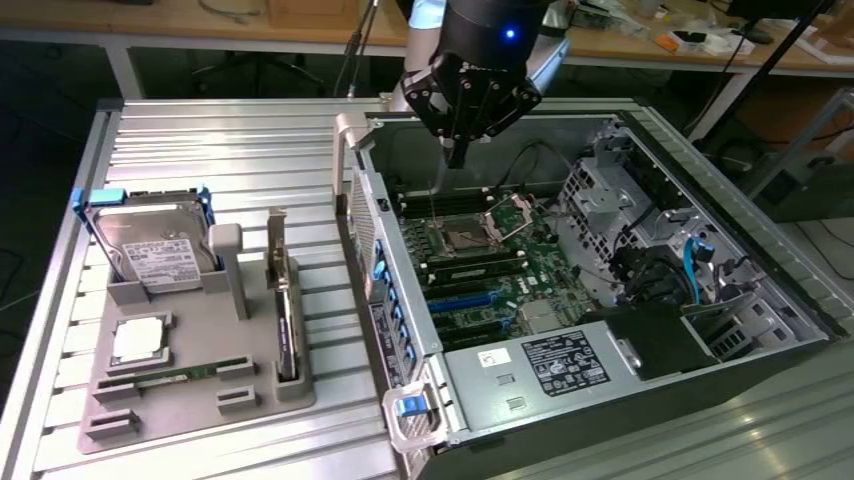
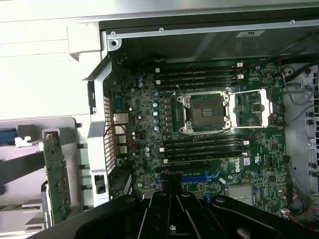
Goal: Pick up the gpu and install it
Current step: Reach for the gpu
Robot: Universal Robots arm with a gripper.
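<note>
At the exterior view's left, a grey parts holder [image 1: 200,400] lies on the slatted metal table [image 1: 240,150]. It carries a hard drive [image 1: 150,248] in a blue-clipped caddy, a processor chip [image 1: 139,340] and a slim memory stick [image 1: 174,377]. On the holder's side nearest the computer stands the gpu [image 1: 280,300], on edge in its slot with the pale bracket at the far end. In the wrist view the gpu [image 2: 56,179] is likewise parked upright in the holder, with nothing touching it.

Further right is the open computer case [image 1: 400,330], lying on its side with the motherboard [image 1: 487,270] exposed. The processor socket [image 1: 470,237] is empty and the blue expansion slots [image 1: 461,295] hold no card.

The gripper [image 1: 458,155] hangs above the far end of the case, over the motherboard and well apart from the gpu. Its fingers are pressed together and pinch nothing, and in the wrist view the gripper [image 2: 172,199] looks straight down at the board.

As I judge it, the task has not started: the card is neither picked up nor seated, so both steps are left
</note>
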